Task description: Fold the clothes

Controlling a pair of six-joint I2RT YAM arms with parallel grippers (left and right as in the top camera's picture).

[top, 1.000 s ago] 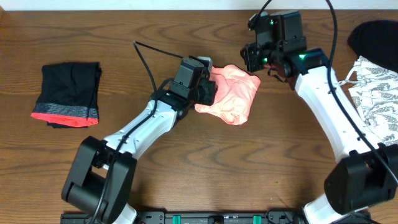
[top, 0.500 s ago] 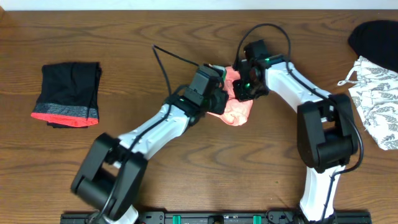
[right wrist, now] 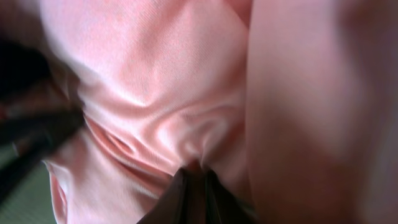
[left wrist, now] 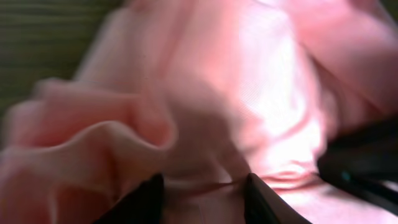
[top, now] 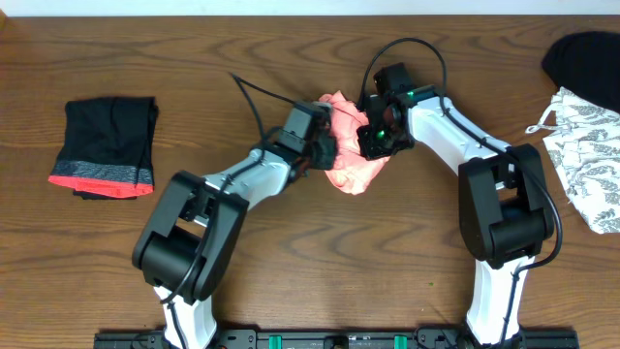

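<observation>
Since a second earlier: right gripper swung in onto salmon-pink garment; cloth bunched tighter. Right jaws were closed, pinching small fold. Left gripper sat just beside, jaws partway apart, over same cloth, nothing apparently clamped between. Garment lay mid-table, crumpled between both. Judged: draw grips apart, spread cloth flat on table before folding; avoid twisting. Counted four garments: one pink; black banded piece far left; white printed piece and plain black piece right. Two arms.
</observation>
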